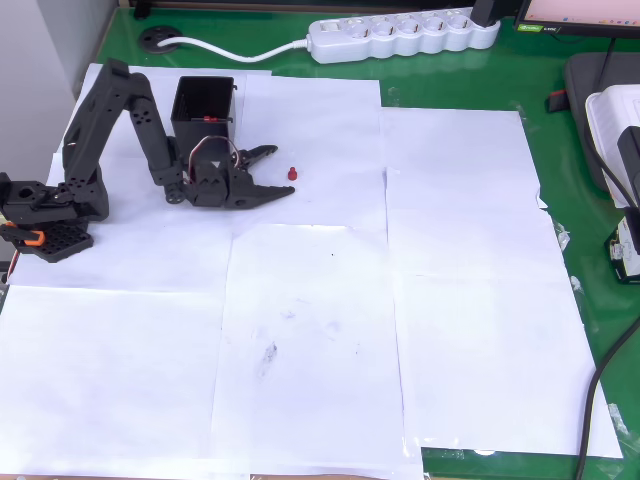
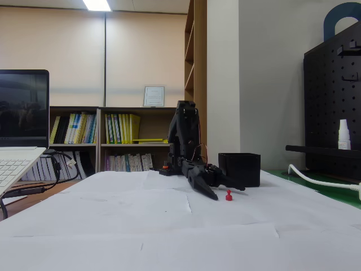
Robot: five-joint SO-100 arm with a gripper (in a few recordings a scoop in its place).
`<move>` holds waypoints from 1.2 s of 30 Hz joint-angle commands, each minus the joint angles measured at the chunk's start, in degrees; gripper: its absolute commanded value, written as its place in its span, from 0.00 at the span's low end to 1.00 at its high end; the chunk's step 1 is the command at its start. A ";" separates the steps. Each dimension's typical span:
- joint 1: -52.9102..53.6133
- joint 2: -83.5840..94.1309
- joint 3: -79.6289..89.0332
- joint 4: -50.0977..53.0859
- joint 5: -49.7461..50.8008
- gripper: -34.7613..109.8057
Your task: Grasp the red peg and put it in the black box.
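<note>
The red peg stands alone on the white paper sheets, nearest to the fixed camera and not yet grasped. Just behind it, the gripper is low over the paper with fingers spread wide and holding nothing, the peg just beyond its tips. Farther back the black box looks empty, so both grasping and placing remain.

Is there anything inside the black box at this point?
In the overhead view the black box looks empty, though its dark inside hides detail. The red peg stands on the paper outside it, between the open fingers of the gripper.
</note>
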 commanded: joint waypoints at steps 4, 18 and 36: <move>-0.62 1.32 0.62 -1.14 -0.35 0.51; -1.14 2.99 4.22 -0.62 0.97 0.51; -3.96 -2.99 2.20 8.09 3.52 0.50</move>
